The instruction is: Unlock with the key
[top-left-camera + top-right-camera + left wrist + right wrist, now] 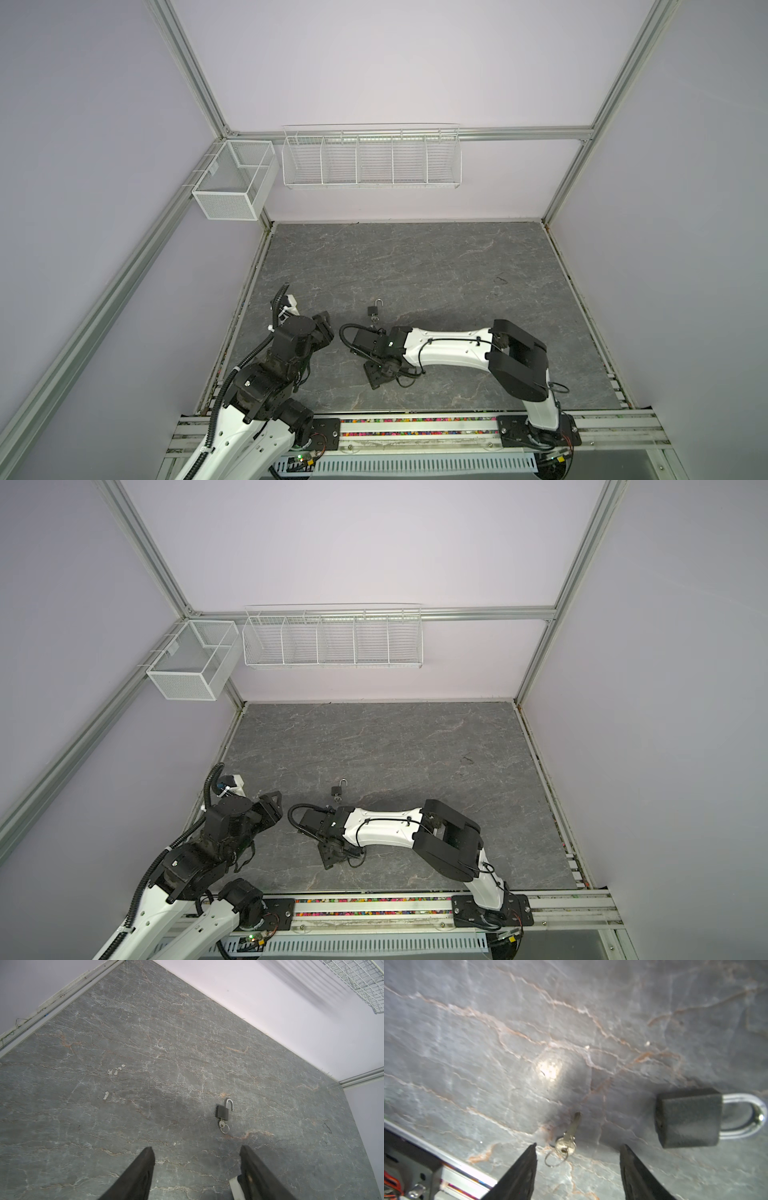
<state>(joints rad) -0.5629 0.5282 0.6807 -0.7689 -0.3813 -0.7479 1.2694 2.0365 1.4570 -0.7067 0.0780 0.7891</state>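
A small black padlock (pixel 372 310) lies flat on the grey stone-pattern table (pixel 436 266); it also shows in a top view as the padlock (pixel 335 790). Its silver shackle (pixel 229 1103) stands raised, one leg free of the body. The silver key (pixel 570 1136) with its wire ring (pixel 555 1159) lies on the table just off the padlock (pixel 687 1118), apart from it. My right gripper (pixel 578 1145) is open and low over the table, the key's head just ahead of its tips. My left gripper (pixel 196 1147) is open and empty, well short of the padlock (pixel 223 1112).
Two white wire baskets hang on the walls: a small one (pixel 235 178) on the left wall near the corner, a long divided one (pixel 372 158) on the back wall. An aluminium rail (pixel 415 428) runs along the table's front edge. Walls enclose the table on three sides.
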